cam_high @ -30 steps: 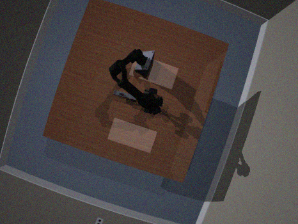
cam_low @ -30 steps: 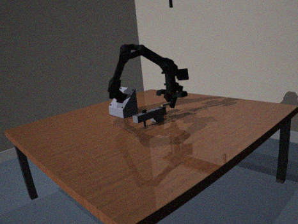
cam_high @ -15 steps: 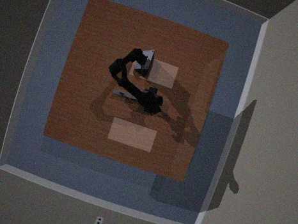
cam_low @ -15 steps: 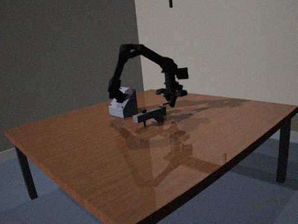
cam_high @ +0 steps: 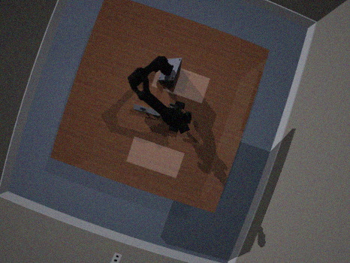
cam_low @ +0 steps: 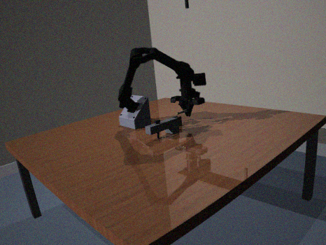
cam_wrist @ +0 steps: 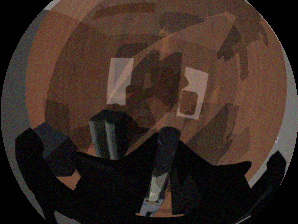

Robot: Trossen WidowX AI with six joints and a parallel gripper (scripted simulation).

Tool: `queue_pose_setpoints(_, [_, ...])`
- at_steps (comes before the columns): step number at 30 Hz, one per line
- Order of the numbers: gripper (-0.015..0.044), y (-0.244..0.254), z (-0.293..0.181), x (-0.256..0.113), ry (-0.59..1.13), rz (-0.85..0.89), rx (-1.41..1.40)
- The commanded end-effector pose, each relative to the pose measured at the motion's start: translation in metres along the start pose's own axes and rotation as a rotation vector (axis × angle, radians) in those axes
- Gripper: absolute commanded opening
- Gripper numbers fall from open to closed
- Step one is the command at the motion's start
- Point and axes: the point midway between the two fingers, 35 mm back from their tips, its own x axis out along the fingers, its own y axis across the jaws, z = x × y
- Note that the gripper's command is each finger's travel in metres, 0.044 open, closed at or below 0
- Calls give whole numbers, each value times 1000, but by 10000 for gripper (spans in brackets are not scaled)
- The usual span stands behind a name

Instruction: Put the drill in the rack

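My gripper [cam_high: 184, 128] [cam_low: 189, 110] [cam_wrist: 163, 137] is shut on the drill [cam_low: 182, 113] [cam_wrist: 158, 183], a thin piece with a pale section and a dark, rounded end. In the exterior view, its pale part sticks out sideways from the fingertips. The grey bar-shaped fixture [cam_high: 143, 109] [cam_low: 164, 125] stands on the table, with its near end left of the gripper; the gripper hangs just above and beyond its right end. A small dark knob [cam_low: 158, 121], possibly the key, sits on the bar. The fingers hide part of the drill. I cannot tell the rack for certain.
The pale wedge-shaped arm base [cam_high: 176, 63] [cam_low: 127, 121] stands behind the fixture. A dark block with pale ridges [cam_wrist: 109, 137], which I cannot identify, shows left of the fingers in the wrist view. The wooden table [cam_high: 94, 75] [cam_low: 87, 157] carries bright light patches and arm shadows.
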Motion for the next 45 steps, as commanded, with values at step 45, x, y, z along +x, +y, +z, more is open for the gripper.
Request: queue_pose_setpoints(45, [0, 24, 8, -8, -7, 1, 3])
